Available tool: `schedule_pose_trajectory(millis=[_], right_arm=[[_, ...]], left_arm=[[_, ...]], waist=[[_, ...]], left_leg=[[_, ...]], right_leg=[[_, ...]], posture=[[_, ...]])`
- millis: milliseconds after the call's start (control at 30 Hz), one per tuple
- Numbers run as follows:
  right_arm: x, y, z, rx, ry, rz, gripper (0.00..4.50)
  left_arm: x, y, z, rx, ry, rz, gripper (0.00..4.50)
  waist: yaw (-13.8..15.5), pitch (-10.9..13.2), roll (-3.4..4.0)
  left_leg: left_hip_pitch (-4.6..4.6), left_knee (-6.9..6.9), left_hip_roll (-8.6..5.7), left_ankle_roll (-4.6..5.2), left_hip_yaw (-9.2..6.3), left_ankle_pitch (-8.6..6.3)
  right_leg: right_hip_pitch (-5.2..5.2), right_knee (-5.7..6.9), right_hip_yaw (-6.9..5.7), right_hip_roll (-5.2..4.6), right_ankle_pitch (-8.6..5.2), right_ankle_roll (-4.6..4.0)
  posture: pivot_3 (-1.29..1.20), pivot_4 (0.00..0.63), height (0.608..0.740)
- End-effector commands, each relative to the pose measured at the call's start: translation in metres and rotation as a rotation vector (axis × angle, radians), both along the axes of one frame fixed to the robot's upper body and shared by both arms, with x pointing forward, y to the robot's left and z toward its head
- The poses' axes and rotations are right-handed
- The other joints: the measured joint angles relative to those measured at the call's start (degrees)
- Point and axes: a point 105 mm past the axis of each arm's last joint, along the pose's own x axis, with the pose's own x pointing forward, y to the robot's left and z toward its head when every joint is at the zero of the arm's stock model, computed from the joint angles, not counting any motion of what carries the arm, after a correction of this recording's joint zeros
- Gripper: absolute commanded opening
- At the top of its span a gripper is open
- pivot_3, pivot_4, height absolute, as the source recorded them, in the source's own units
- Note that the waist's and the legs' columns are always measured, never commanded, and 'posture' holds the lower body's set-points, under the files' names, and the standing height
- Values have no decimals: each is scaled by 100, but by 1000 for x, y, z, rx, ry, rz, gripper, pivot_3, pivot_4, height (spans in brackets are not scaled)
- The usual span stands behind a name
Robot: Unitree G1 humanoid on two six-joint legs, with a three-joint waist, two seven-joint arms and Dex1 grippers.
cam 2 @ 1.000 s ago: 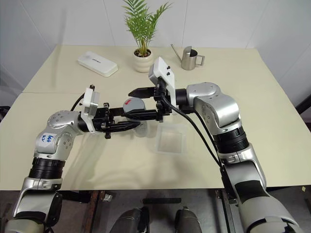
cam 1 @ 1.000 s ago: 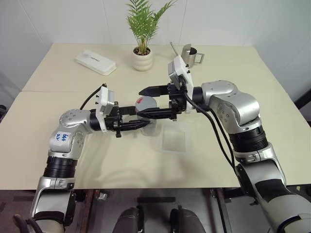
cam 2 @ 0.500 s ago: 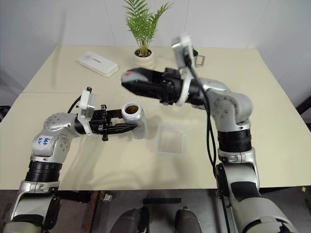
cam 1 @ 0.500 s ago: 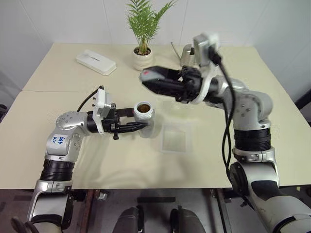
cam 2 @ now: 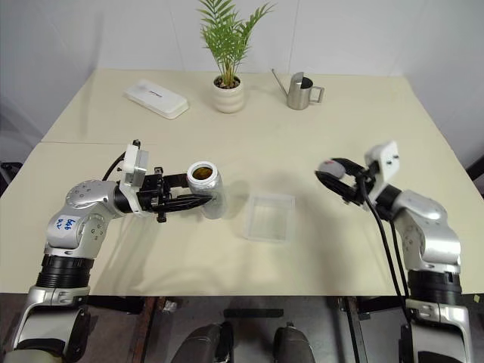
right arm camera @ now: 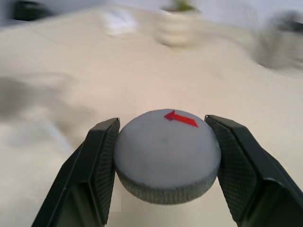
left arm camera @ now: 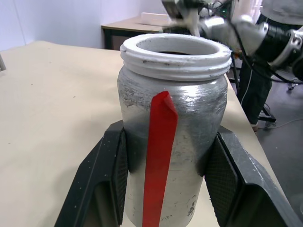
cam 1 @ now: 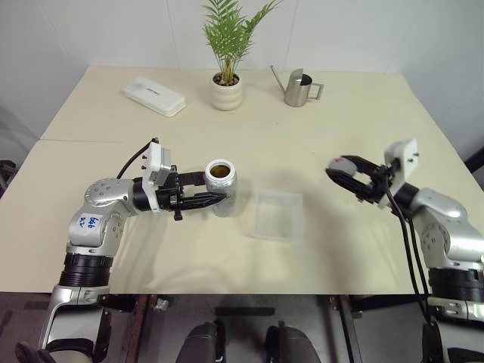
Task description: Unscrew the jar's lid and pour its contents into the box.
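The silver jar [cam 1: 221, 187] stands upright at the table's middle, its mouth uncovered, with brown contents [cam 1: 220, 171] showing inside. My left gripper [cam 1: 214, 199] is shut on the jar's body; the left wrist view shows the jar [left arm camera: 171, 142] with its red stripe between the black fingers [left arm camera: 111, 175]. The clear box [cam 1: 277, 215] lies just right of the jar. Out to the right, above the table, my right gripper [cam 1: 342, 172] is shut on the grey lid [right arm camera: 167, 153], whose red mark faces up.
At the back of the table stand a white plant pot [cam 1: 227, 91] with a green plant, a steel watering jug [cam 1: 297, 88] and a flat white case [cam 1: 153, 96]. A seam runs across the left part of the table.
My right gripper has lifted the lid off the jar and swung it far to the right and down. The jar's mouth now stands uncovered. The left gripper has kept still on the jar.
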Motion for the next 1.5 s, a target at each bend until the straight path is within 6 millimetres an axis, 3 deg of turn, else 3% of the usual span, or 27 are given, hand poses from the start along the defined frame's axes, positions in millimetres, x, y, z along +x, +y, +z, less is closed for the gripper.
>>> schedule_pose_trajectory(millis=[33,100,200,300,433,500,667,833,967,1100,1233,1400,1500], right_arm=[[-7,-33,-29,28,-13,-186,2548],[-12,-37,-49,68,25,-232,2548],[-17,-36,-65,54,46,-256,3541],[-21,-37,-68,43,46,-262,4448],[-27,-45,-50,23,-4,-266,4448],[-32,-38,-28,19,-38,-205,4448],[-54,11,21,-56,-49,106,4448],[-76,50,41,-180,10,378,4448],[-82,65,45,-248,27,461,4448],[-80,61,36,-251,48,428,4448],[-82,53,29,-245,73,378,4448],[-87,28,17,-237,118,265,4448],[-93,16,6,-221,148,204,4448]], left_arm=[[0,0,15,-30,-41,-5,1856],[3,-2,18,-41,-42,-9,1856],[4,-4,21,-41,-46,-15,1856],[4,-4,21,-34,-45,-19,1856],[5,-4,18,-20,-45,-23,1856],[6,-6,18,-11,-50,-21,1856],[9,-7,15,21,-82,-1,1856],[15,-13,19,38,-117,13,1856],[28,-21,31,52,-179,80,1856],[44,-45,45,114,-343,214,1856],[48,-65,38,196,-456,236,1856],[63,-89,44,321,-754,315,1856],[63,-103,55,406,-1121,344,1856]], waist=[[12,0,0],[14,0,0],[6,15,27],[-9,17,35],[10,18,37],[24,20,40],[32,23,44],[46,24,46],[70,24,41],[202,25,37],[259,25,36],[329,26,34],[359,26,33]], left_leg=[[7,0,2,-1,-3,1],[11,0,3,-4,-13,2],[7,2,2,-5,-16,5],[12,1,1,-1,-8,7],[11,-1,4,-6,-16,9],[9,-1,3,-6,-16,9],[3,4,5,-4,-28,8],[-3,5,4,-2,-33,7],[-5,9,4,3,-34,4],[-10,10,-1,9,-32,2],[-15,13,-8,21,-19,-2],[-14,20,-8,26,-9,-1],[-14,21,-8,30,-10,-1]], right_leg=[[7,0,0,0,0,0],[14,0,7,-1,0,-1],[9,8,18,-4,3,-5],[8,7,20,-5,11,-3],[8,6,29,-5,12,-3],[8,5,31,-4,12,-3],[12,-5,29,-17,12,-4],[15,-13,18,-16,13,-5],[17,-19,15,-20,19,-1],[18,-26,12,-15,22,4],[20,-38,2,-9,28,15],[18,-39,-10,-4,32,22],[19,-42,-7,-13,35,24]], posture=[[0,150,740],[0,150,740],[0,150,740],[0,150,740],[0,150,740],[0,150,740],[0,150,740],[0,150,740],[0,150,740],[0,150,740],[0,150,740],[0,150,740],[0,150,740]])
